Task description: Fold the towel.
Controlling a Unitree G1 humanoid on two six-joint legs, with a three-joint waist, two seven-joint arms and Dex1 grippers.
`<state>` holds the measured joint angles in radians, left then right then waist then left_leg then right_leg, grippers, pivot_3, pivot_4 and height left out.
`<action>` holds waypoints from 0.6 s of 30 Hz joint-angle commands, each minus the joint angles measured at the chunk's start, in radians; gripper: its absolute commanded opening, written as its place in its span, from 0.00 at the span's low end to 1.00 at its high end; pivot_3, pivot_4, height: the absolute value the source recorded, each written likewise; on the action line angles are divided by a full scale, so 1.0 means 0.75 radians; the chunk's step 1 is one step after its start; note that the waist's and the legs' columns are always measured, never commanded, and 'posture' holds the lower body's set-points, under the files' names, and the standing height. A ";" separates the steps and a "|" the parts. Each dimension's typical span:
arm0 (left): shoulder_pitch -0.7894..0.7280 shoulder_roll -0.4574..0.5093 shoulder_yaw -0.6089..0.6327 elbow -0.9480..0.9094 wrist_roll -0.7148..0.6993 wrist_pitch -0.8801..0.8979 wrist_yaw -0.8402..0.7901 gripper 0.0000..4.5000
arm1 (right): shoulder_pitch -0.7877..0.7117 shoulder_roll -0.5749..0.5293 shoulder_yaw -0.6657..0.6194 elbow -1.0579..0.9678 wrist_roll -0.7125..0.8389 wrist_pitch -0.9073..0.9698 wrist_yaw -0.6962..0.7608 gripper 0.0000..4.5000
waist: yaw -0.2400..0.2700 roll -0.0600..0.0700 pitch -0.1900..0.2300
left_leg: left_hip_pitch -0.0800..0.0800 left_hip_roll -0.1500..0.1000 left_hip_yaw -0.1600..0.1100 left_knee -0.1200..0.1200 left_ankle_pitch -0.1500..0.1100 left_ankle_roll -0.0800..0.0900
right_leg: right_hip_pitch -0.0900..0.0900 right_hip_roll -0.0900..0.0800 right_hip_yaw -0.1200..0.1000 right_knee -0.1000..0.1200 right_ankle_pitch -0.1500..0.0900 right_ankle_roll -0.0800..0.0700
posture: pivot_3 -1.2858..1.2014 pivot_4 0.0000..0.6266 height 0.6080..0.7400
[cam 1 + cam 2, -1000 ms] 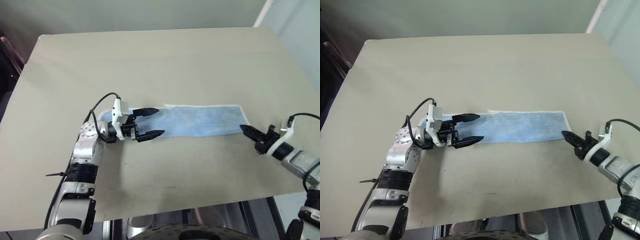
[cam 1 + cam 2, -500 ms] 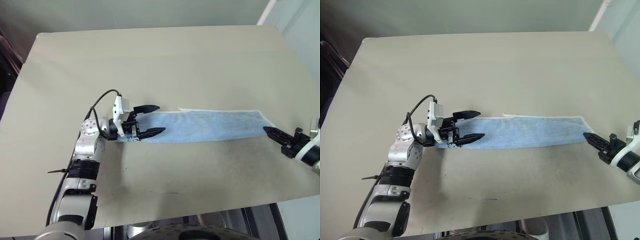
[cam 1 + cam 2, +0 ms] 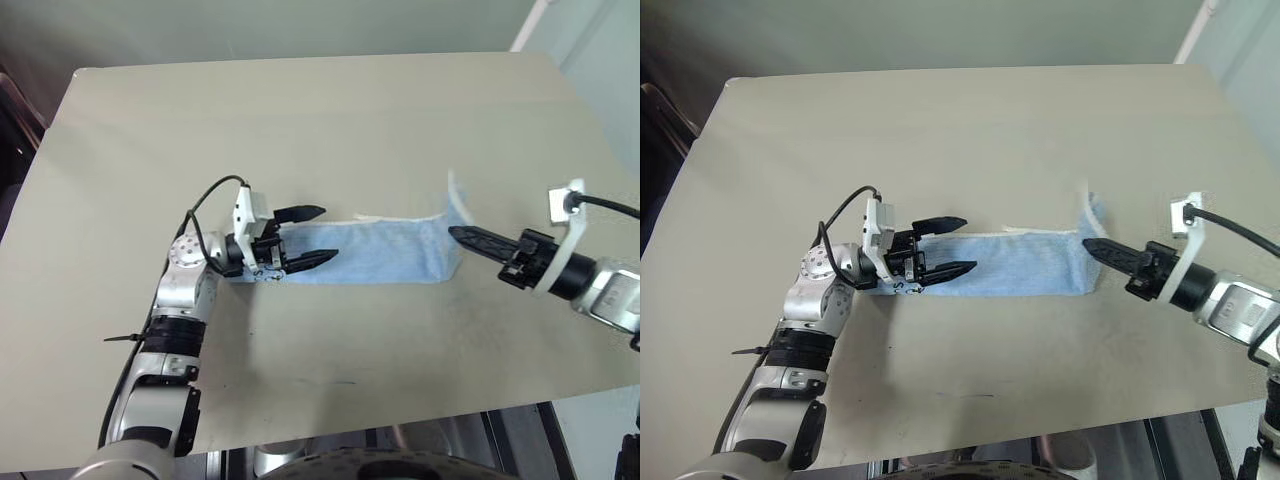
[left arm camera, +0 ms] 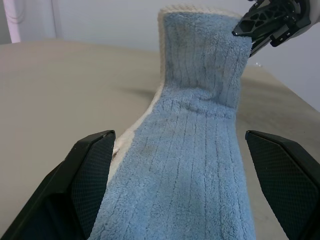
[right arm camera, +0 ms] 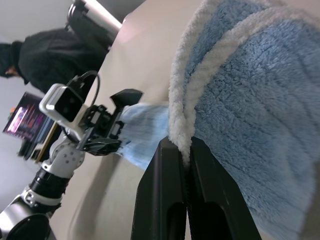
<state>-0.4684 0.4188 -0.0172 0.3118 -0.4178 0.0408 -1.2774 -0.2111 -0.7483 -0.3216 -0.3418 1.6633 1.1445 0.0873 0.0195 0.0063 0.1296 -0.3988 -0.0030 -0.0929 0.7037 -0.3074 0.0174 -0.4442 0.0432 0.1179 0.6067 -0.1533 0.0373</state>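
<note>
The beige worktop (image 3: pixel 300 120) carries just the light-blue towel (image 3: pixel 375 252), a long folded strip lying left to right near its middle. A person in dark clothing (image 5: pixel 47 62) stands beyond the worktop's edge in the right wrist view. The left claw (image 3: pixel 300 238) hovers at the towel's left end, its 2 fingers spread wide apart over the cloth. The right claw (image 3: pixel 462 236) is pinched together on the towel's right end at the cream trim. Since half a second ago that end has been lifted off the worktop and carried leftward, so the flat stretch is shorter.
</note>
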 commanded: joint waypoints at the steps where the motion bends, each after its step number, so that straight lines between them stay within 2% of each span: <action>1: -0.001 0.000 0.000 -0.054 0.003 -0.012 0.014 1.00 | -0.050 0.017 0.095 -0.040 0.011 -0.025 -0.011 0.01 | -0.001 0.000 0.000 | 0.000 0.000 0.000 0.000 0.000 0.000 | 0.000 0.000 0.000 0.001 0.000 0.000 | 0.52 0.24 1.00; 10: -0.007 0.001 -0.002 -0.053 0.020 -0.023 0.020 1.00 | -0.161 0.127 0.357 0.005 -0.210 -0.012 0.011 0.01 | -0.006 0.000 0.000 | 0.000 0.000 0.000 0.002 0.000 0.000 | 0.000 0.000 -0.001 0.003 0.000 0.000 | 0.52 0.24 1.00; 18: -0.007 0.002 -0.002 -0.055 0.019 -0.023 0.022 1.00 | -0.172 0.154 0.371 0.007 -0.264 -0.008 0.032 0.01 | -0.006 0.000 0.000 | 0.000 0.000 0.000 0.002 0.001 -0.001 | 0.000 -0.001 -0.001 0.003 0.001 0.000 | 0.52 0.24 1.00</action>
<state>-0.4675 0.4164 -0.0207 0.3115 -0.3998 0.0373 -1.2607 -0.3268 -0.6348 -0.0254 -0.3197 1.4639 1.1418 0.0924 0.0149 0.0063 0.1296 -0.3985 -0.0030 -0.0932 0.7048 -0.3069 0.0168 -0.4446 0.0427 0.1171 0.6090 -0.1529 0.0370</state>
